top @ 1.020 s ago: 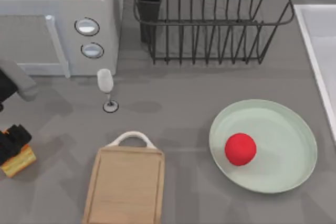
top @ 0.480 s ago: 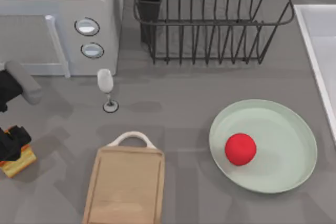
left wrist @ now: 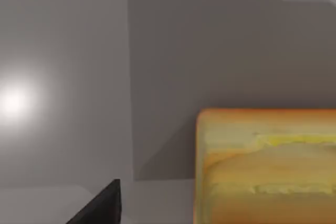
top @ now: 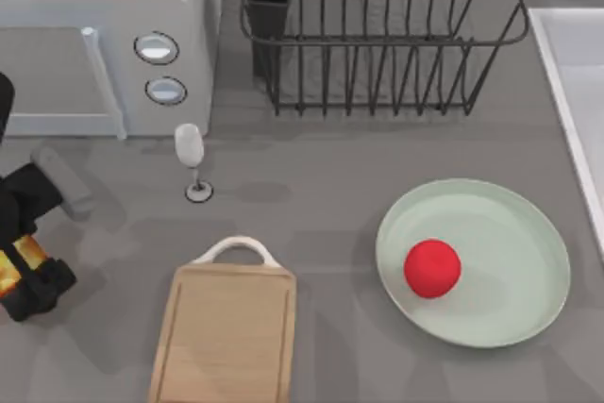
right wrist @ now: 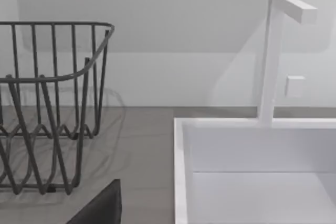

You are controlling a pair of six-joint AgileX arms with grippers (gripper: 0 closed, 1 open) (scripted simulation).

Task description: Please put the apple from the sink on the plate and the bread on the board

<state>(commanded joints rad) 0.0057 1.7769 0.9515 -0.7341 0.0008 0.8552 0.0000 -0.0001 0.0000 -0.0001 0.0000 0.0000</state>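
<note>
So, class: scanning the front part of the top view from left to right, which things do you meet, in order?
left gripper open at the bread → board → apple on the plate

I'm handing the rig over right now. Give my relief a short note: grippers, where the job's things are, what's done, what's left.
Left gripper: at the table's left edge, open at the bread, left of the board.
Right gripper: cannot tell its state; its wrist camera faces the sink and the dish rack.
Done: the apple lies on the plate.
Left: carry the bread to the board, which is bare, and release it there. A wine glass stands above the board's handle; probably worth steering clear of it.
</note>
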